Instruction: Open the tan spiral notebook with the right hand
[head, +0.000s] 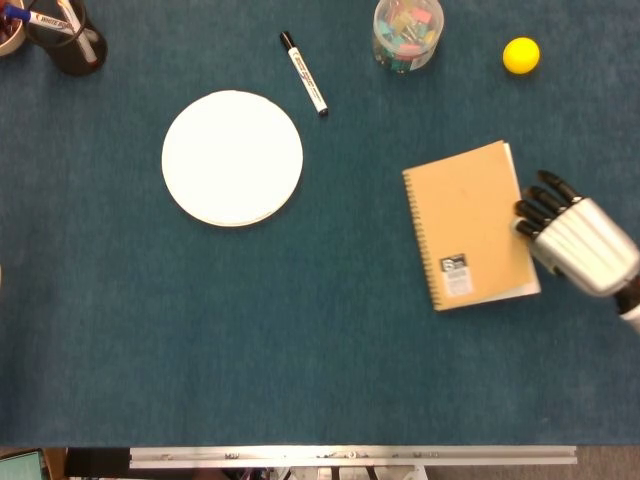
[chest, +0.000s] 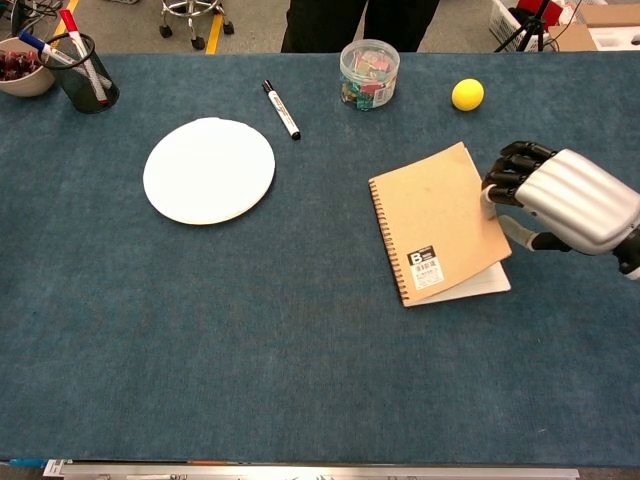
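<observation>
The tan spiral notebook (head: 468, 225) lies right of centre on the blue table, turned so its spiral edge runs down its left side at a slant. In the chest view the notebook (chest: 435, 220) shows white pages (chest: 482, 286) under the cover at its lower right corner. My right hand (head: 582, 243) is at the notebook's right edge, its dark fingers (head: 535, 205) over the cover's edge. In the chest view the right hand (chest: 568, 200) has its thumb (chest: 522, 236) lower beside that edge, so it grips the cover. The left hand shows in neither view.
A white round plate (head: 232, 158) lies left of centre. Behind it is a black-capped marker (head: 303, 73). A clear jar of coloured clips (head: 408, 33) and a yellow ball (head: 521, 55) stand at the back right. A pen cup (chest: 85, 70) and a bowl (chest: 22, 70) sit at the back left.
</observation>
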